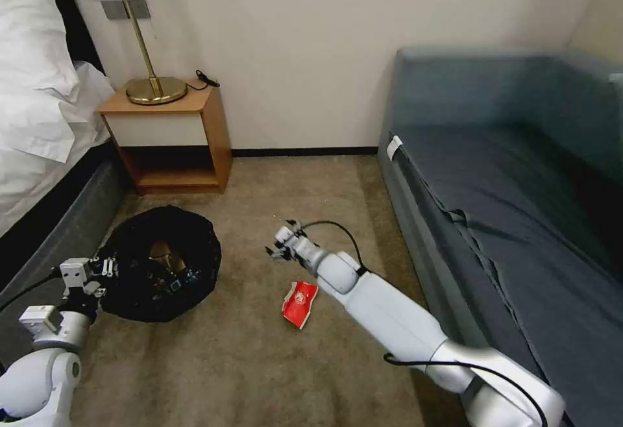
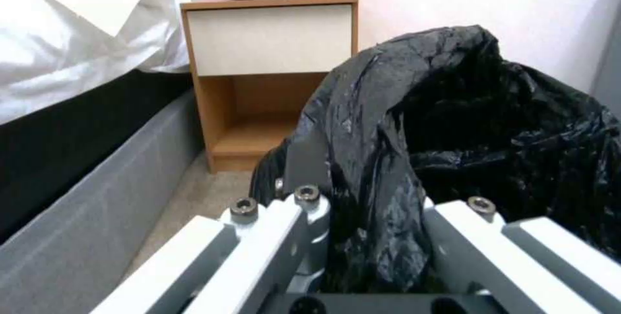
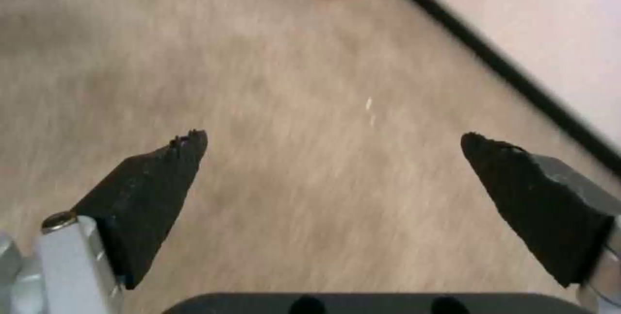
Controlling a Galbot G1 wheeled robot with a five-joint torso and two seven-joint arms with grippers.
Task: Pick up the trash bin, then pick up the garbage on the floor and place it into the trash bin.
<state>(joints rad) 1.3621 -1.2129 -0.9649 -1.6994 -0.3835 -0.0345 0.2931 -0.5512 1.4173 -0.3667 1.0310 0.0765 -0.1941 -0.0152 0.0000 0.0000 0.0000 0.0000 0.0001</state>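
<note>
The sofa (image 1: 519, 174) runs along the outer side of the right arm, well apart from its jaws, and the bed (image 1: 39, 122) with its white bedding lies on the outer side of the left arm. Between them is the carpeted floor (image 1: 259, 362), with the wooden nightstand (image 1: 172, 138) against the wall well beyond both sets of jaws; a brass lamp (image 1: 146, 37) stands on it.

The trash bin (image 1: 162, 271) sits directly ahead of the left gripper (image 1: 107, 271), its crinkled black bag hiding the bin itself. The left jaws are clamped on the near edge of that bag — in the left wrist view the plastic (image 2: 388, 168) bunches up between the two white fingers (image 2: 271, 226) and rises over them. Inside the bin's mouth some litter shows, a tan crumpled piece among it, though the rest is too dark to tell apart.

The right gripper (image 1: 279, 248) is out over bare carpet, well to the side of the bin. Its jaws stand wide apart and hold nothing; the right wrist view shows the two black pads (image 3: 149, 192) with only carpet between them.

The red-and-white packet (image 1: 300, 304) lies flat on the floor just behind the right jaws, beside the forearm and not touching it — well apart from the bin.
</note>
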